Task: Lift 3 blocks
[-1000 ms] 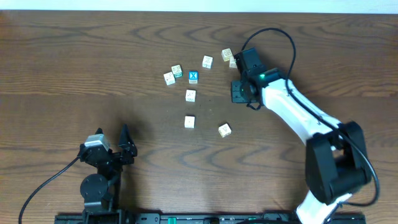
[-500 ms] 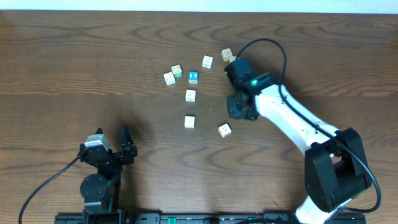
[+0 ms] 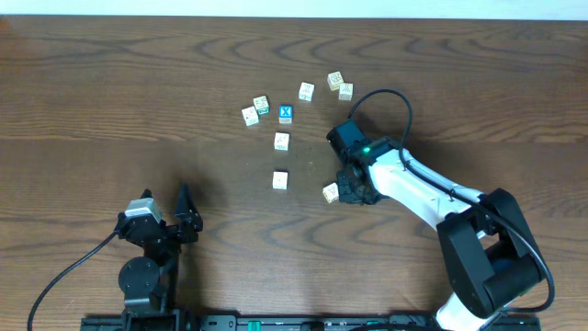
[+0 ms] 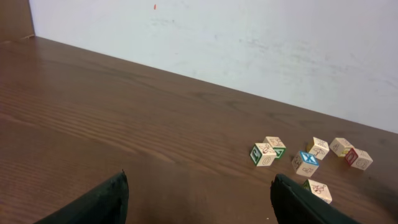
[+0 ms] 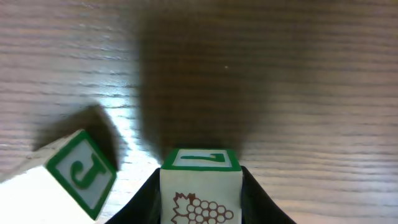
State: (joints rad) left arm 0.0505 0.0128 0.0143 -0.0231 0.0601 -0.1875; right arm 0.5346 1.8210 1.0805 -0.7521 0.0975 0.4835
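Right arm has swung back from the far pair of blocks [image 3: 340,85] toward the near side over the last second, folding in so that my right gripper [image 3: 349,190] now sits just beside the J block [image 5: 78,171]. No loose block has shifted. Right jaws are clamped on the grape block [image 5: 200,193], grape-picture face up, one finger on each side. A broad shadow on the table [image 3: 110,92] beyond it suggests it rides clear of the wood, but I cannot confirm the gap. My left gripper [image 4: 199,183] is parked near-left, jaws spread wide and empty, well apart from every block.

Risks, as I judge them:
- The J block lies tilted and close on the left of my fingers. Any drop or sideways drift would clip it, skidding it away or knocking the grape block askew in the grip.
- The hold looks to be on the lower half only, so a sharp wrist move could let the block pivot or slip.

Surroundings:
- The two middle blocks [image 3: 280,160] lie further left, and the blue X cube [image 3: 286,114] sits among the far ones and is to be left alone.
- My own cable [image 3: 395,97] loops above the forearm, clear of the blocks.
- Nothing blocks a straight rise.
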